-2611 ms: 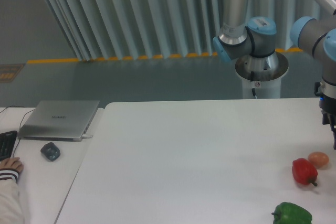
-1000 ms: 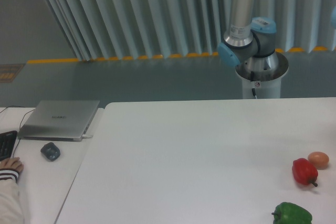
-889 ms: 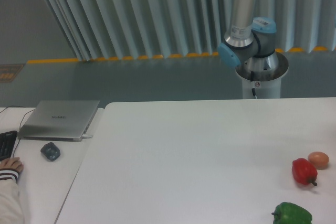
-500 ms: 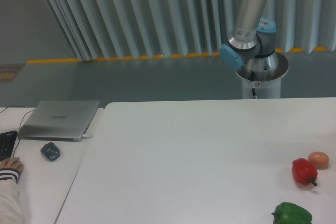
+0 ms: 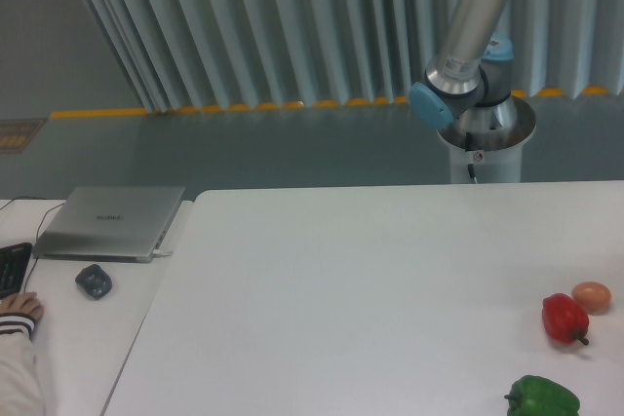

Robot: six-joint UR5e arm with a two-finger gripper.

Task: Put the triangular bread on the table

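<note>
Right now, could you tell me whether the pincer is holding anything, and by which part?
It cannot be told: the pincer is out of view, and only the arm shows. No bread is visible; the table carries two peppers and a small egg-like thing.

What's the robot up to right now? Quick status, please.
Gripper out of frame; only the arm shows. Triangular bread not visible. Table holds red pepper, green pepper, egg-like thing.

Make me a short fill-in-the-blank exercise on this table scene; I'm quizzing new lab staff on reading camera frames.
1. The pepper beside the small orange-brown egg-like thing is ____.
2. The pepper nearest the bottom edge is ____.
3. The laptop on the side desk has its lid ____.
4. The mouse lies in front of the ____.

Missing words: red; green; closed; laptop
</note>
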